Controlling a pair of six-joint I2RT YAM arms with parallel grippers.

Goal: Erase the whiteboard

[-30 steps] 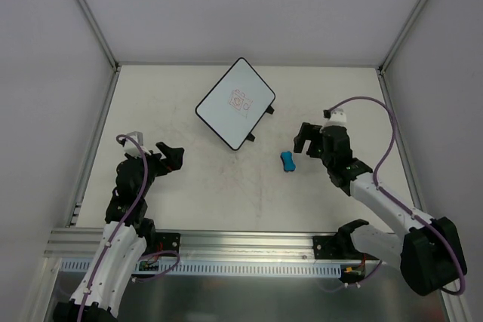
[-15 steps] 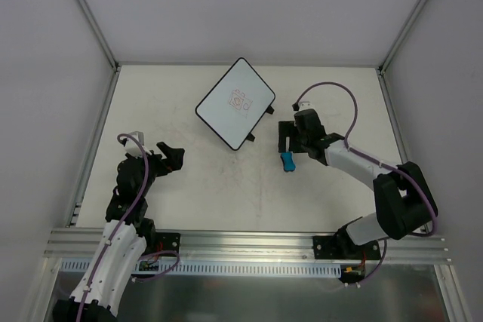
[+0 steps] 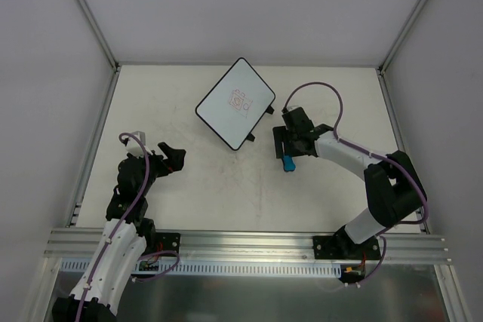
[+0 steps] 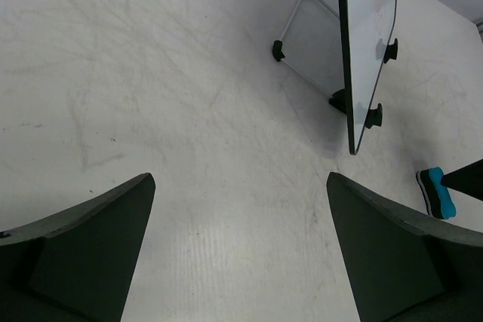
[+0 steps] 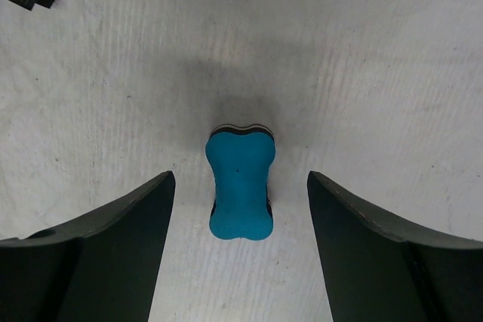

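Note:
The whiteboard (image 3: 235, 102) stands tilted on small black feet at the back middle of the table, with a small red scribble (image 3: 240, 101) on its face. In the left wrist view it shows edge-on (image 4: 367, 43). A small blue eraser (image 3: 287, 162) lies flat on the table to its right, also seen in the left wrist view (image 4: 437, 193). My right gripper (image 3: 287, 148) hangs open right over the eraser (image 5: 240, 185), which lies between the two fingers, apart from both. My left gripper (image 3: 173, 154) is open and empty at the left, above bare table (image 4: 240, 250).
The white table (image 3: 249, 194) is walled by white panels at the back and sides. A metal rail (image 3: 249, 245) runs along the near edge by the arm bases. A purple cable (image 3: 321, 103) loops over the right arm.
My right arm has reached left and forward, bringing its open gripper from the right of the eraser to over it. The left arm, the whiteboard and the eraser have not moved.

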